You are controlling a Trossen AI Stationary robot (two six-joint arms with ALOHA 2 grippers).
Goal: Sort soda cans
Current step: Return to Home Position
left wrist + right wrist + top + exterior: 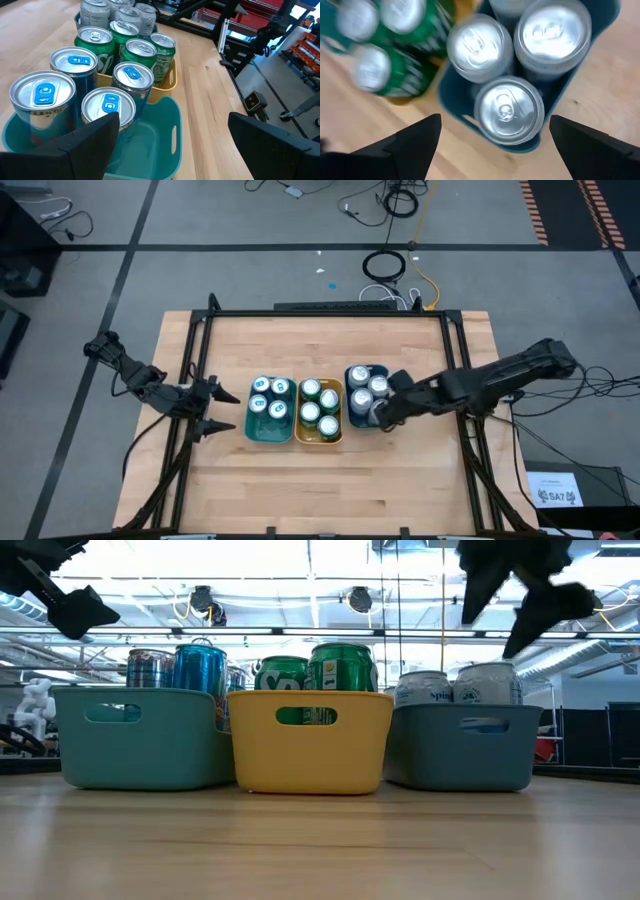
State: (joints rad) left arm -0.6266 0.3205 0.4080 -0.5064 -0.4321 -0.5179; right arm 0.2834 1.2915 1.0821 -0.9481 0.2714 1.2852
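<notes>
Several blue-sided cans [268,396] stand in a teal tray [270,434]. Several green cans [319,408] stand in a yellow tray [299,438] beside it. Several silver-white cans [366,384] stand in a blue tray [350,367] to the right. My left gripper [226,410] hovers open just left of the teal tray, above table height [78,608]. In its wrist view [174,121] it points at the blue cans [107,106]. My right gripper [382,404] hangs open over the near right part of the blue tray [512,606]. Its fingers stand either side of a silver can [509,110] below, apart from it.
The three trays stand side by side mid-table, touching or nearly so. The near part of the teal tray [145,145] holds no can. Bare wooden table [330,490] lies toward the near edge. A black frame [330,312] runs along the far and side edges.
</notes>
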